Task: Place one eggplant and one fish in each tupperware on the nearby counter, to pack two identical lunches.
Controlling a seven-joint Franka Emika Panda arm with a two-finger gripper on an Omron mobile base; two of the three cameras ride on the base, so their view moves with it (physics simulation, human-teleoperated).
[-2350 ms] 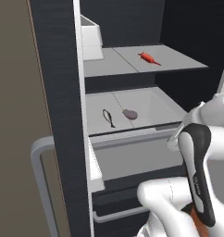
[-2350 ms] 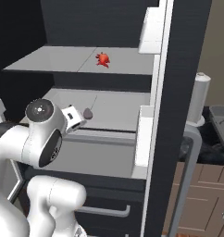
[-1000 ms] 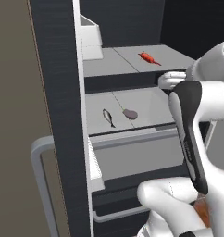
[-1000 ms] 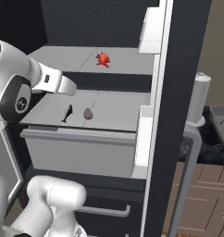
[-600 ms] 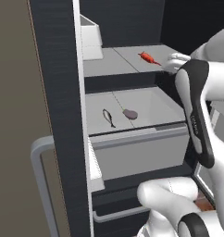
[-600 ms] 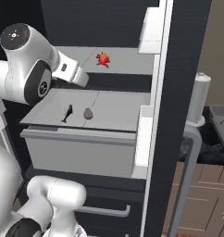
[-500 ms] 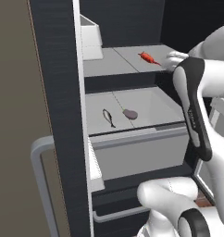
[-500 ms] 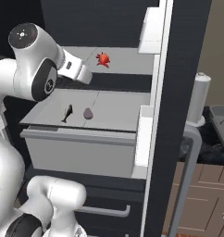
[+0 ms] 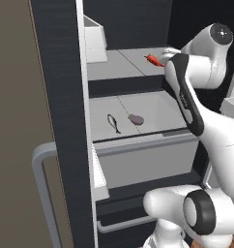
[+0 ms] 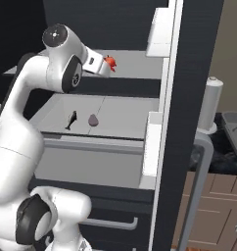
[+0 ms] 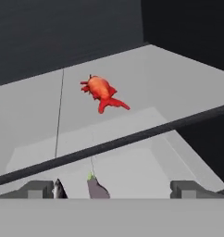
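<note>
Pincer point(image 11: 114, 189) wide apart, empty, above grey fridge shelf point(image 11: 35, 106) near red fish point(image 11: 102, 92).

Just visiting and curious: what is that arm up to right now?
Gripper open, empty, up at the upper shelf. Red fish lies ahead, untouched. Nothing between them.
</note>
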